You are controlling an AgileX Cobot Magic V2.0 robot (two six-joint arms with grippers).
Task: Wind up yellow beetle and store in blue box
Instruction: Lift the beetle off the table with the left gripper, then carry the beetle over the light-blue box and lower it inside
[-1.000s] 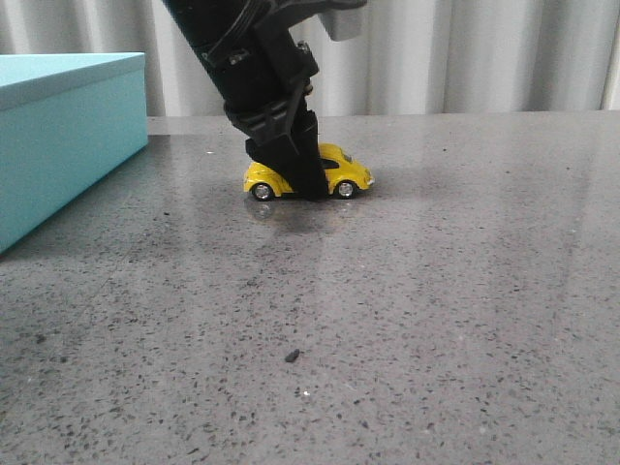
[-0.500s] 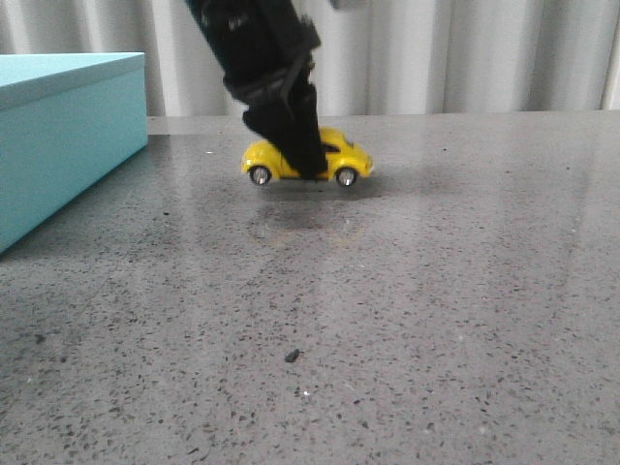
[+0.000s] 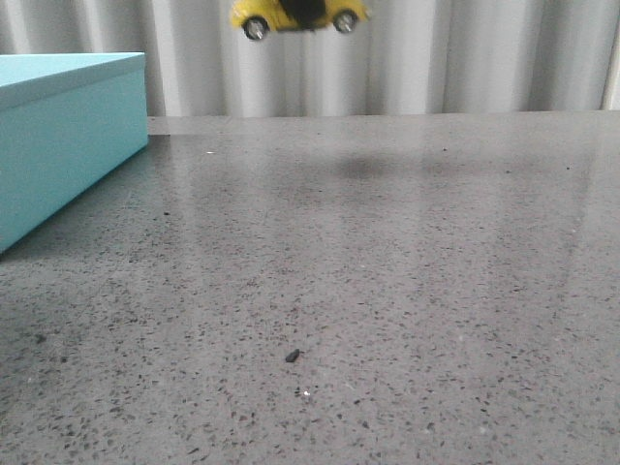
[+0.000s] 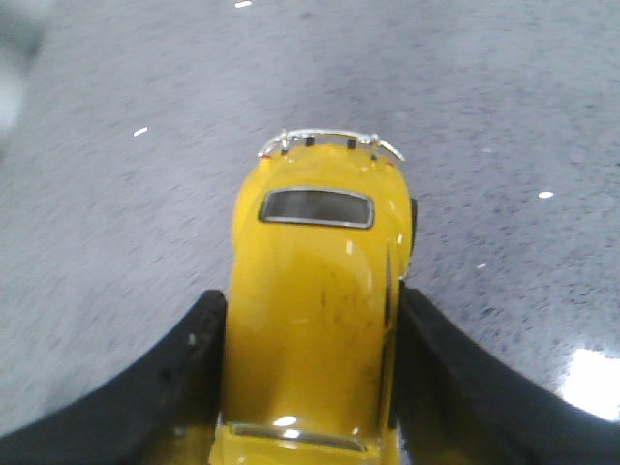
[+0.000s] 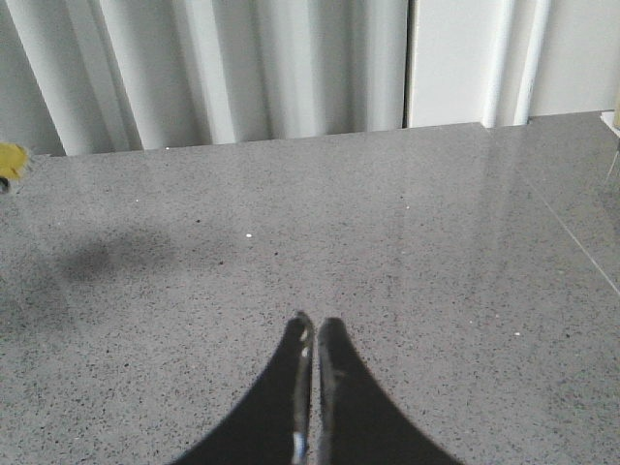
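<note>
The yellow beetle point(image 3: 298, 14) hangs high above the table at the top edge of the front view, only its lower body and wheels showing. My left gripper point(image 4: 310, 310) is shut on the yellow beetle point(image 4: 315, 291), its black fingers point(image 4: 189, 358) pressed on both sides of the car's body. The blue box point(image 3: 58, 136) stands at the far left of the table with its lid on. My right gripper point(image 5: 315, 334) is shut and empty, high over the grey table. A bit of the yellow beetle point(image 5: 10, 160) shows at the edge of the right wrist view.
The grey speckled table point(image 3: 387, 291) stretches to a white corrugated wall point(image 3: 484, 58) at the back. A small dark speck point(image 3: 292, 356) lies near the front. The car's shadow point(image 3: 363, 167) falls on the table below it.
My left gripper has lifted the yellow beetle off the table, straight up to the top edge of the front view. The arm has risen out of that view.
</note>
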